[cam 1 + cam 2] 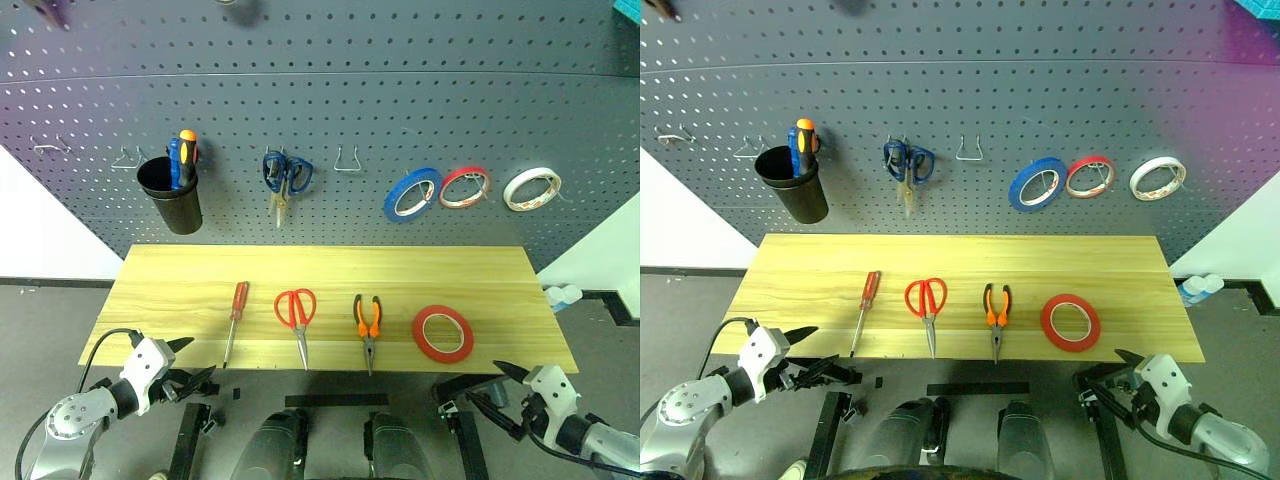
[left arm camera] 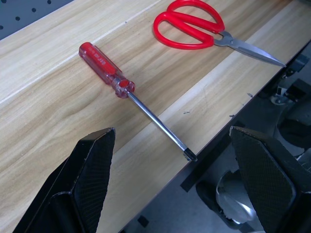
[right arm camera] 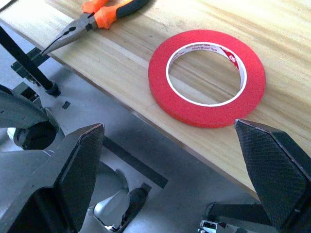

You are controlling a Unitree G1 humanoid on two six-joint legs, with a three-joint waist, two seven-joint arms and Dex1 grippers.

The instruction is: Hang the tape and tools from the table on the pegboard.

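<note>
- Pegboard (image 1: 330, 90) on wall behind table (image 1: 330, 265); holds black cup, blue scissors, three tape rolls.
- Table carries, left to right: screwdriver (image 1: 236, 312), scissors (image 1: 297, 318), pliers (image 1: 367, 328), tape (image 1: 443, 333), all near front edge, apart.
- Left gripper (image 1: 190, 365) above table height at front-left edge, jaws wide, empty.
- Right gripper (image 1: 497, 390) above table height at front-right edge, jaws wide, empty.

Workshop corner with grey floor and white side walls

A grey floor (image 1: 40, 310) lies under and around the bench, with a dark strip (image 1: 330, 400) on it near the front. White wall panels (image 1: 40, 230) stand at both sides. A small clear bottle (image 1: 562, 296) sits on the floor at the right. Light is even.
</note>
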